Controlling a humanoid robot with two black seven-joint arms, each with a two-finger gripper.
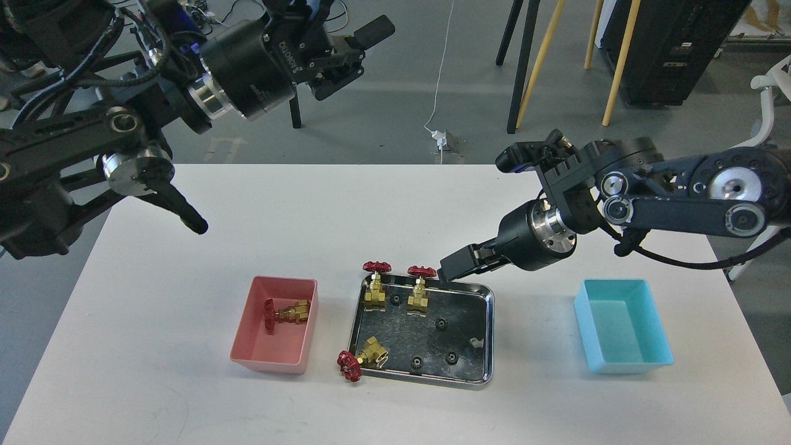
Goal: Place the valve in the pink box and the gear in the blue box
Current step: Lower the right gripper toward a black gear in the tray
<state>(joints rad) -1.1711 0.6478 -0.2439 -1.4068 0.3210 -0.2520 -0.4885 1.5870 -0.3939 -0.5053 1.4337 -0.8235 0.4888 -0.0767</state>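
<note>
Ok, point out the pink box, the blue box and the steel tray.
pink box point(246, 327): head view, left wall.
blue box point(624, 364): head view, near rim.
steel tray point(489, 334): head view, right rim.

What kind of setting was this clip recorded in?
Probably a robotics lab or workshop set up for a sorting test. A plain white table holds a steel tray of valves and gears between a pink box and blue box, with a bare grey floor, loose cable and easel legs behind.

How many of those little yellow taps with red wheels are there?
4. One valve lies inside the pink box. Two stand at the back of the steel tray, left and right. One lies tipped over the tray's front left corner.
</note>
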